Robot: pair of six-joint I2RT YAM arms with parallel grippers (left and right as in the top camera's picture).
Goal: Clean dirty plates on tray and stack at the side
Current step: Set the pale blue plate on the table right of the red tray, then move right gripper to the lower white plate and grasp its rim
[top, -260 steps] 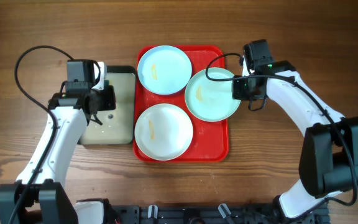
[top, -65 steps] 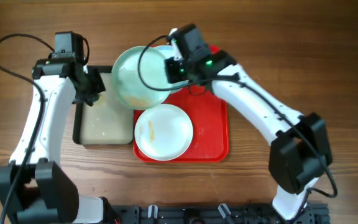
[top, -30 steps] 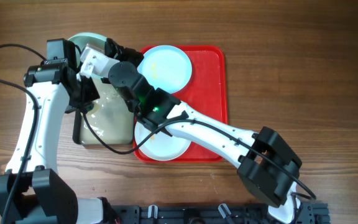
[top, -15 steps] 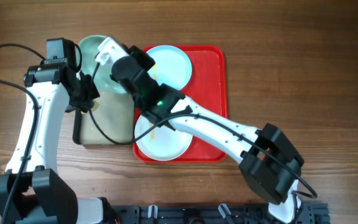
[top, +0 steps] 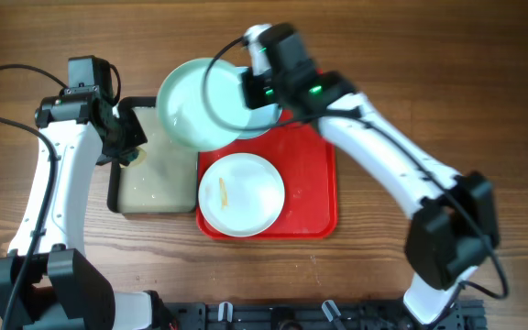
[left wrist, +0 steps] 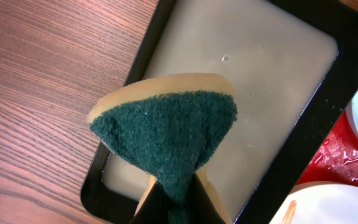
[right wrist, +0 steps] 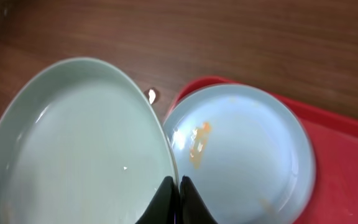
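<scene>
Right hand [top: 248, 90], overhead view: pinched shut on the rim of the aqua plate [top: 198, 103], which is lifted clear and hangs over the far corner of the basin [top: 159, 179] and the tray's [top: 312, 188] left far corner. White plate [top: 241, 194] lies flat on the near half of the tray, with an orange smear left of centre. Only a sliver of a third plate shows under the arm. Left hand [top: 126, 139] is over the basin's left far part; its grip can't be read from up here. Basin sits on the desk [top: 411, 55], touching the tray's left side.

Left wrist view: left hand [left wrist: 171, 202] closed on a sponge [left wrist: 166, 130], green scrubby face toward the camera, yellow backing behind. Sponge is over the basin's left rim; cloudy water below. Red tray corner, wet, and two plate edges show at right.

Right wrist view: right hand [right wrist: 174, 186] fingers together, clamped on the aqua plate's [right wrist: 86, 149] rim. That plate is wet, with no smear visible. Blue plate [right wrist: 241, 149] lies on the tray [right wrist: 347, 162], orange smear left of centre, its left edge hidden behind the held plate.
</scene>
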